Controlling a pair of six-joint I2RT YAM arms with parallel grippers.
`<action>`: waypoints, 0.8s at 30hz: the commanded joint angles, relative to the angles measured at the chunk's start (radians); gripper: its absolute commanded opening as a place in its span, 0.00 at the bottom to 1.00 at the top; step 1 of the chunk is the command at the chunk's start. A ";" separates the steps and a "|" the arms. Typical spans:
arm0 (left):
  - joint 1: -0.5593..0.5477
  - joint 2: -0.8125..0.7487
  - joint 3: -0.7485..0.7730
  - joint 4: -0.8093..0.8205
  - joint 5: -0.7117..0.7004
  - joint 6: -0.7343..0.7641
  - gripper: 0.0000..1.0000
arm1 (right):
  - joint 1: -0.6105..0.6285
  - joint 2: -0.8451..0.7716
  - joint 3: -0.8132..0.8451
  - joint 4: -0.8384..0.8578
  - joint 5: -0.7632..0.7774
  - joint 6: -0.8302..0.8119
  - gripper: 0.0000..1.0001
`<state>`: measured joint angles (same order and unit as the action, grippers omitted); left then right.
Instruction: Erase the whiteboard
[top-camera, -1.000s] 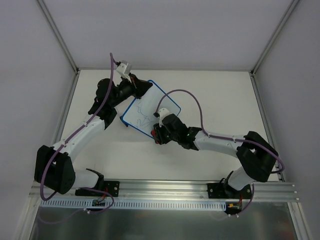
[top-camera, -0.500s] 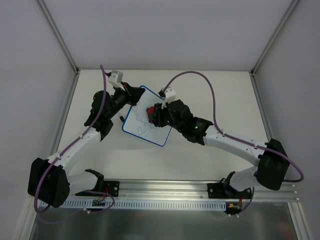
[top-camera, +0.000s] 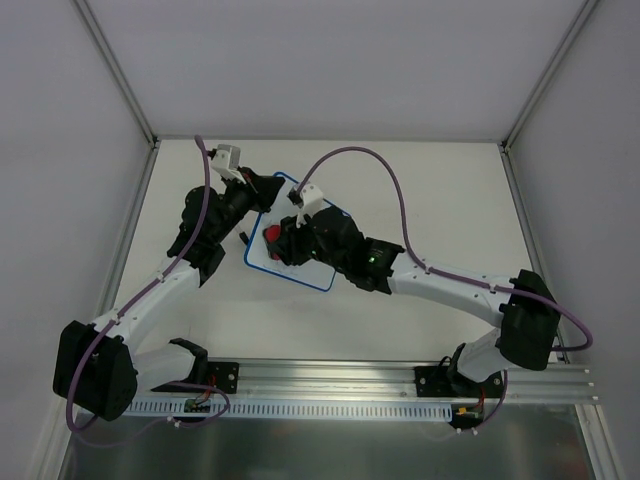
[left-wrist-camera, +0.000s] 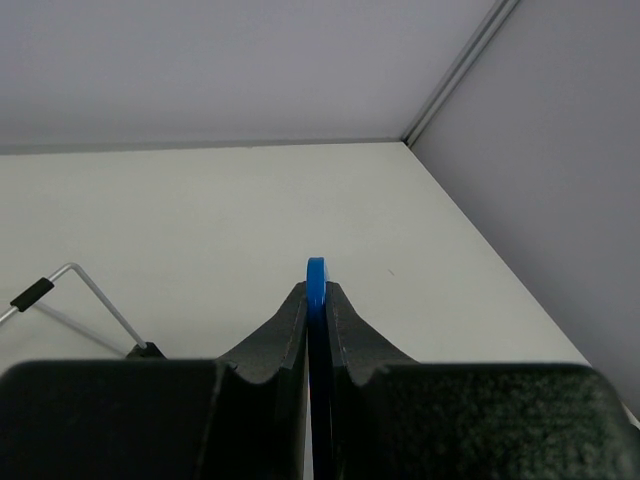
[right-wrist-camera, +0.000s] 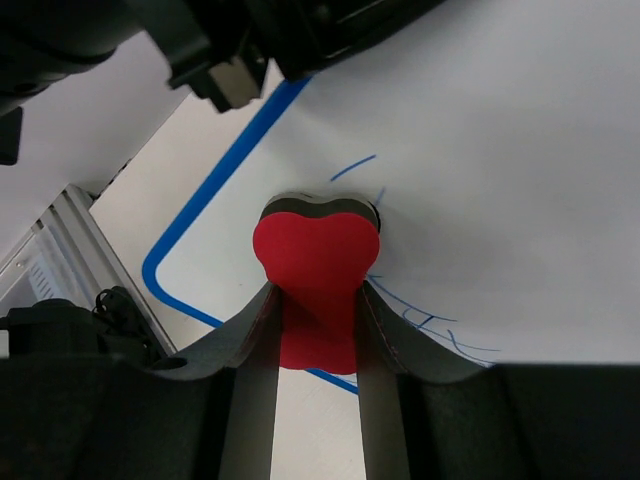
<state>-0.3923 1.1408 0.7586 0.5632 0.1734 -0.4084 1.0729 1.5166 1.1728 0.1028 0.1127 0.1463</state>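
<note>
Since the earlier frames the right claw (right-wrist-camera: 316, 300), clamped on the red eraser (right-wrist-camera: 316, 250), has swept from the near right edge of the whiteboard (top-camera: 293, 272) across to its left part, and the board itself has swung slightly beneath the arms. The left claw (left-wrist-camera: 316, 292) is closed on the blue rim (left-wrist-camera: 316, 270) at the board's far corner, holding it up above the counter (top-camera: 420, 190), left of centre toward the far side. Blue pen strokes (right-wrist-camera: 420, 320) remain just beside the eraser, so the wiping appears only partly done and further passes over that area are probably needed.
</note>
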 joint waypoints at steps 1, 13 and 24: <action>-0.005 -0.027 0.002 0.069 -0.017 0.042 0.00 | 0.015 0.002 0.038 0.102 -0.022 -0.030 0.00; -0.005 -0.053 0.028 0.027 -0.032 0.025 0.00 | -0.010 0.036 -0.252 0.248 0.192 0.036 0.00; -0.005 -0.076 0.013 -0.005 -0.029 -0.023 0.00 | -0.114 0.105 -0.380 0.291 0.150 0.130 0.00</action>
<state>-0.3843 1.0939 0.7586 0.5411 0.0952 -0.4091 0.9916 1.5803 0.8120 0.3882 0.2432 0.2428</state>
